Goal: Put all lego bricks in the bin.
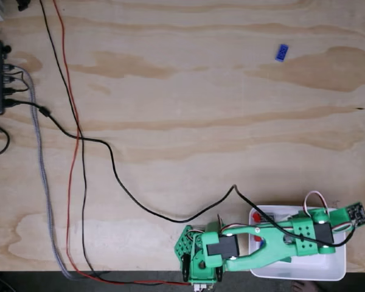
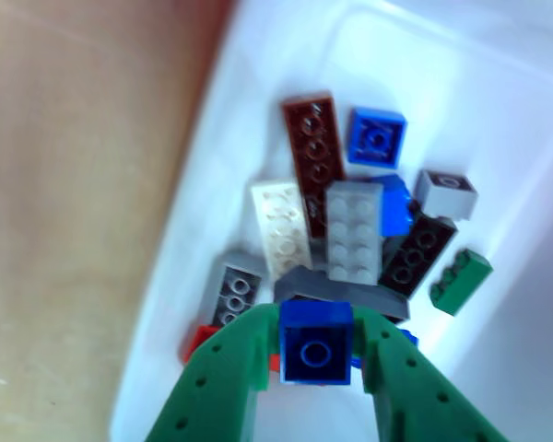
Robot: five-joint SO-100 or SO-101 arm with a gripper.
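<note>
Your green tool point(image 2: 315, 368) grips one small blue brick point(image 2: 315, 343), hollow underside up, above the white bin point(image 2: 212, 184). Below lie roughly ten bricks; the long brown brick point(image 2: 313, 152) lies among the others. One blue brick point(image 1: 281, 53) lies far off on the worktop point(image 1: 182, 121).

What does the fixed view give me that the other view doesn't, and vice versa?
Fixed view: a blue brick alone on the far table, the cables, and the whole green arm reaching over the bin.

Other view: the gripper shut on a small blue brick above the pile in the bin: brown, white, grey, black and green bricks.

Both: the white bin, the green arm, the wooden table.
</note>
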